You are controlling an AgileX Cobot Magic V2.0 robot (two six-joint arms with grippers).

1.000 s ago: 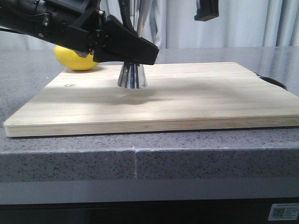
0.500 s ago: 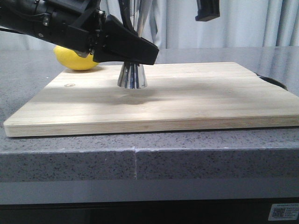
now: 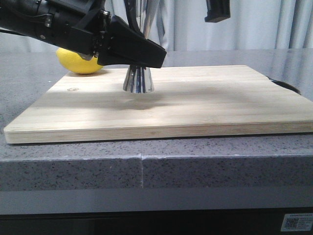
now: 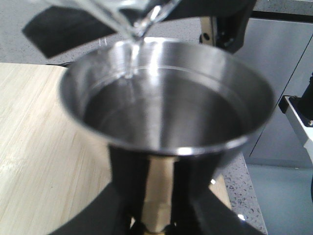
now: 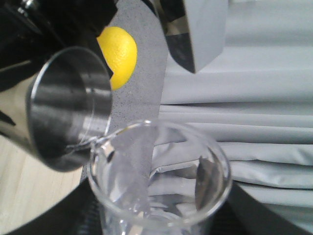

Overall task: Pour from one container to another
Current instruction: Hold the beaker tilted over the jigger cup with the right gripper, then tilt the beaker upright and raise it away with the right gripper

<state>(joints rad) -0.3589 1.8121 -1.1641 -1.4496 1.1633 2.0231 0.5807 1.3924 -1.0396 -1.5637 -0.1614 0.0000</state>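
Pouring under way: glass beaker (image 5: 159, 178) tilted, lip over the rim of the steel jigger (image 4: 166, 105), a thin clear stream entering the upper cup. Liquid already pooled inside; some remains in the beaker, so the transfer seems partly done. Jigger held upright above the wooden board (image 3: 195, 105), left gripper (image 3: 139, 51) fingers clamped about its waist. Right gripper (image 5: 161, 220) fingers apparently closed on the beaker. Lemon (image 3: 78, 63) behind the board, on the grey worktop (image 3: 146, 166).
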